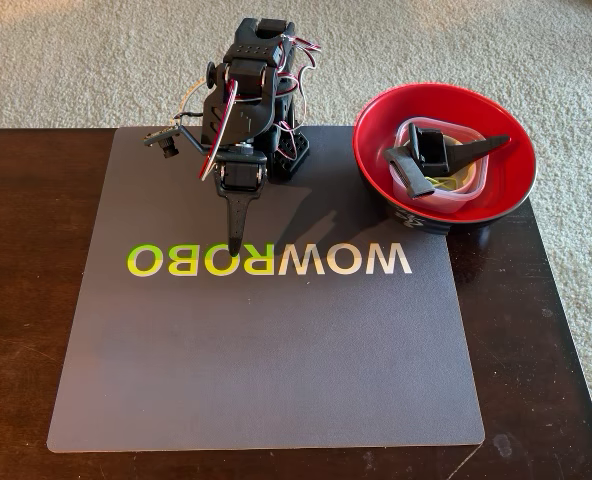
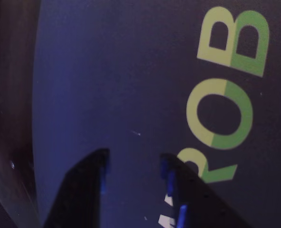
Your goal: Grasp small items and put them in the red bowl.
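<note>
my gripper hangs part open and empty over the mat. the ring and black part lie in the red bowl; light, stiff things, best pinched at edges.

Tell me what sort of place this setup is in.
Probably a home room, not a lab: pale shag carpet, a dark wooden table and a grey WOWROBO practice mat under a small black arm.
</note>
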